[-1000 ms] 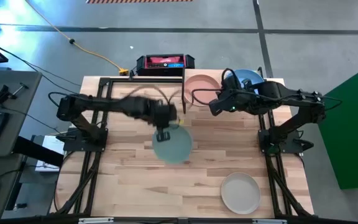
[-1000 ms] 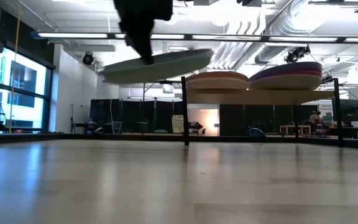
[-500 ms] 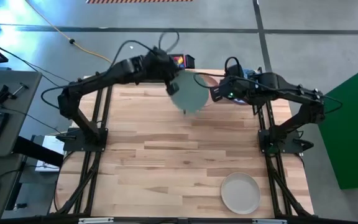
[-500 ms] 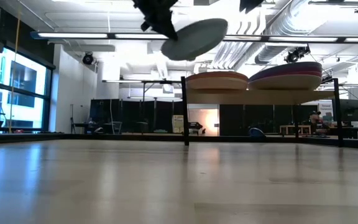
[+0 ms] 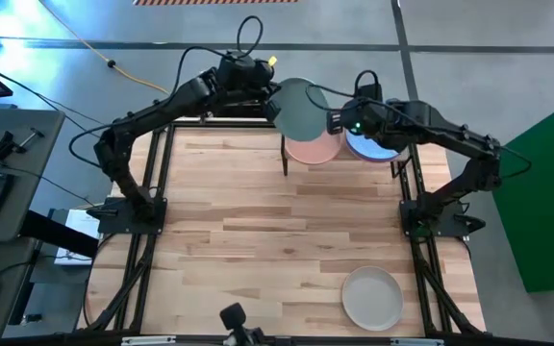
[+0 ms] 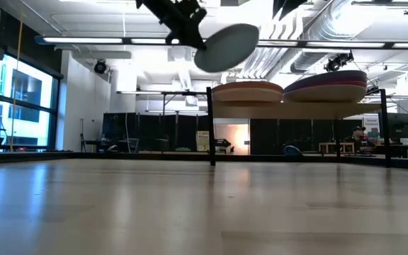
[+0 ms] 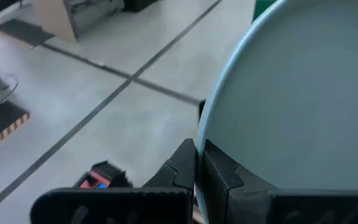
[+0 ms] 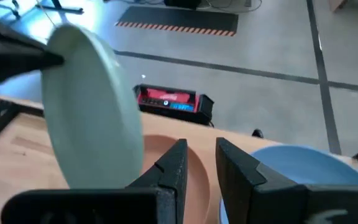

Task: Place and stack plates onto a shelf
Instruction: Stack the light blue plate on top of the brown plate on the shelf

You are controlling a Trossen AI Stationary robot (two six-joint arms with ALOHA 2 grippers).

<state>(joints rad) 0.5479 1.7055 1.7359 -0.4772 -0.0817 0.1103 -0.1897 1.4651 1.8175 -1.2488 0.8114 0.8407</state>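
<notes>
Left tool [image 7: 197, 165] pinches the mint plate [image 5: 299, 109] by its rim: stiff, light, slippery; right tool [image 8: 199, 163] hovers partly open, empty

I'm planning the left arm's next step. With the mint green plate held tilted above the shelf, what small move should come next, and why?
Probably hold the mint green plate steady and let the right gripper take its rim. The left gripper holds it by the rim, tilted, above the shelf; the right gripper waits beside the blue plate.
</notes>
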